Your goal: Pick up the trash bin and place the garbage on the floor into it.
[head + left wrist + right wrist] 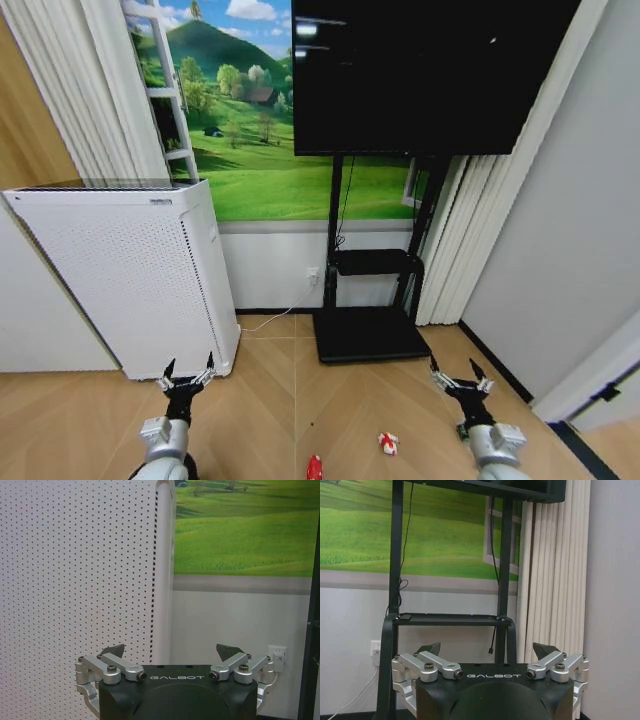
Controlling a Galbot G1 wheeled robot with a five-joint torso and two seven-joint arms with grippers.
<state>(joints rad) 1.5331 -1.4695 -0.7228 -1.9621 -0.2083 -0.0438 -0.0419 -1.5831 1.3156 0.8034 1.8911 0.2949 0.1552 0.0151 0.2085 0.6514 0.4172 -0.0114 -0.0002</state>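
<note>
The trash bin is out of view. On the wooden floor close in front of me lie two pieces of garbage: a red piece (314, 467) and a red-and-white piece (388, 442). A small green bit (462, 432) peeks out beside my right wrist. My left gripper (189, 372) (172, 652) is held low on the left, open and empty, facing the white appliance. Held low on the right, my right gripper (456, 375) (487, 649) is also open and empty and faces the stand.
A tall white perforated appliance (130, 280) stands at the left against the wall. A black TV stand (370, 335) with a wide base plate sits ahead, with a large screen (430, 70) above it. A white cable (268, 320) runs along the floor. Grey walls close the right side.
</note>
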